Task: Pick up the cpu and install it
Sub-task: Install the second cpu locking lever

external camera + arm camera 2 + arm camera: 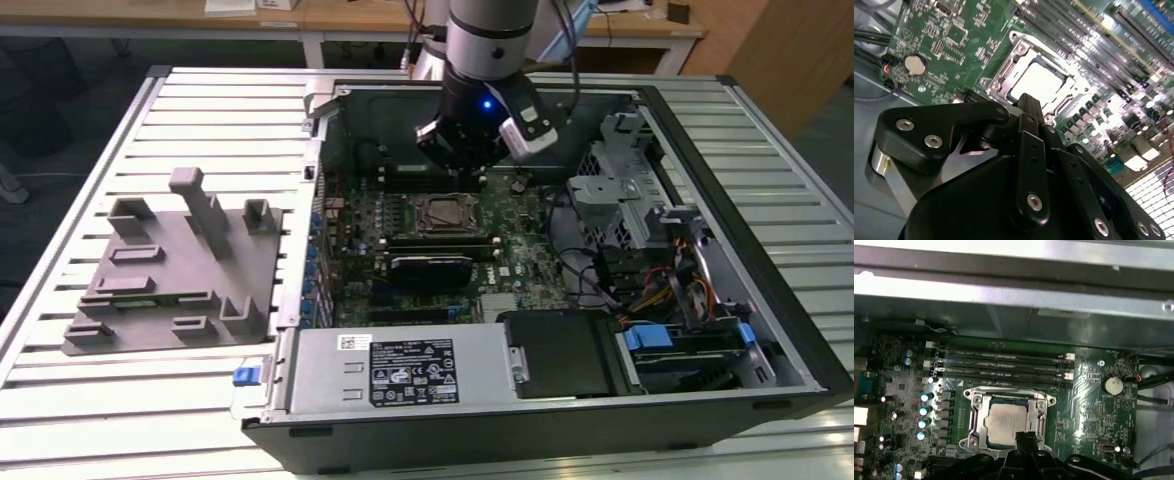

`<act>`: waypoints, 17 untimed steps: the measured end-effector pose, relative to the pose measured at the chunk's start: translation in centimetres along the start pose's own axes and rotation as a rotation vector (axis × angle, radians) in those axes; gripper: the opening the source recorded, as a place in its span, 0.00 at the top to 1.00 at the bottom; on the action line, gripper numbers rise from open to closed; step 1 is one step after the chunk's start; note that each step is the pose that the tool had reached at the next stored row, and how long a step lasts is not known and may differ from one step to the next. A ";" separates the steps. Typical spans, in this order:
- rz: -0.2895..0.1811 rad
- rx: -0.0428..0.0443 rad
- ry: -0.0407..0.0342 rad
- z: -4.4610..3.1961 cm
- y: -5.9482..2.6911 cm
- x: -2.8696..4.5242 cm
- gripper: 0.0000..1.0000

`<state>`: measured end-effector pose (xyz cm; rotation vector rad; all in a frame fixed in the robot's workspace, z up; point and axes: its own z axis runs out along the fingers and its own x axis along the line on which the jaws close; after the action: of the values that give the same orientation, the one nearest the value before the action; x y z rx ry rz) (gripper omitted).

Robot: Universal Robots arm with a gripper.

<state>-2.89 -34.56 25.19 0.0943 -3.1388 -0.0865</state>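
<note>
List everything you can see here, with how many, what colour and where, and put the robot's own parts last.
cpu: one, pale silver, lying in the socket on the motherboard.
socket frame: one, metal, around the cpu.
motherboard: one, green, inside the case.
computer case: one, black, open on the table.
coin battery: one, silver, on the motherboard.
power supply: one, grey, at the case's near edge.
fixture: one, grey, on the exterior view's left of the case.
table: one, pale slatted metal.
gripper: one, black, just above the cpu.
arm: one, silver, above the case.
</note>
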 end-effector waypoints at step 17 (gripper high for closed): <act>0.001 -0.0023 0.0365 0.10 -2.55 0.14 0.89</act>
<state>-2.87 -37.11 24.95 0.0929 -3.1021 -0.0874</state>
